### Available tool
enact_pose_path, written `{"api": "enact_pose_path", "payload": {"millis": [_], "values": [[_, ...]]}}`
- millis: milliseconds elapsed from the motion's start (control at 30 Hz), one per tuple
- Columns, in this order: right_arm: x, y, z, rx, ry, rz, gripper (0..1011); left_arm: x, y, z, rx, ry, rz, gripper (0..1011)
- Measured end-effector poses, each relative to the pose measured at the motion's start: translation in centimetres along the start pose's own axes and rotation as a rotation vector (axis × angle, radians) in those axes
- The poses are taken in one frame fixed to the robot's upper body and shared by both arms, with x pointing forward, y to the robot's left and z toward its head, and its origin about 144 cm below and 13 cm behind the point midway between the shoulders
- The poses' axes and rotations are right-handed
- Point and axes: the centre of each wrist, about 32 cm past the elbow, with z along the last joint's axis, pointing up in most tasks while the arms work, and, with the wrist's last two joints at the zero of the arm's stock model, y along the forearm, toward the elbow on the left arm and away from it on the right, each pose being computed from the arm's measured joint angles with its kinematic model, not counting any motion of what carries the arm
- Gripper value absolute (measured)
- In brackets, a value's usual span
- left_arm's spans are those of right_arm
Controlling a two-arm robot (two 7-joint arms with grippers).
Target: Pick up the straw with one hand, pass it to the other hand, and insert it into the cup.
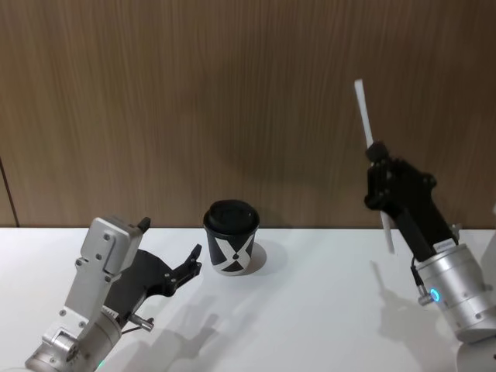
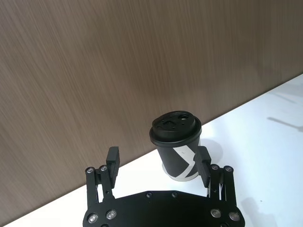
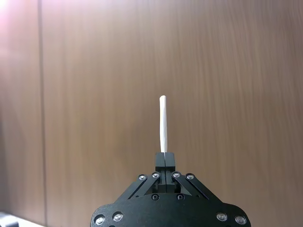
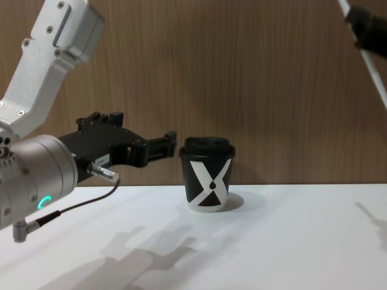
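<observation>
On the table (image 1: 325,310), the lidded cup (image 1: 231,246) stands upright, the left gripper (image 1: 170,240) just beside it on its left, jaws spread wide and empty. Well to the right, raised above the table, the right gripper (image 1: 377,153) is clamped on the near-upright straw (image 1: 363,105), which protrudes above and below the jaws.

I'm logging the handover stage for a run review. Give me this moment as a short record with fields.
straw: white, tilted, gripped partway along, raised above the table
right gripper: shut on the straw, high to the right of the cup
left gripper: open, low, just left of the cup, pointing at it
cup: upright on the white table, black lid on
straw in cup: not yet
</observation>
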Motion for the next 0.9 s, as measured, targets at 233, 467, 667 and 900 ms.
{"api": "enact_pose_path", "payload": {"millis": [233,467,667,900], "values": [[-0.3,1.1,1.1,0.131,0.075,0.066,2,0.0,0.0,0.0,0.000,0.000,0.000,1002],[-0.7,2.2,2.1,0.219,0.140,0.136,2,0.0,0.0,0.0,0.000,0.000,0.000,1002],[-0.8,2.6,2.6,0.246,0.173,0.204,2,0.0,0.0,0.0,0.000,0.000,0.000,1001],[-0.8,2.7,2.8,0.234,0.196,0.273,2,0.0,0.0,0.0,0.000,0.000,0.000,1002]]}}
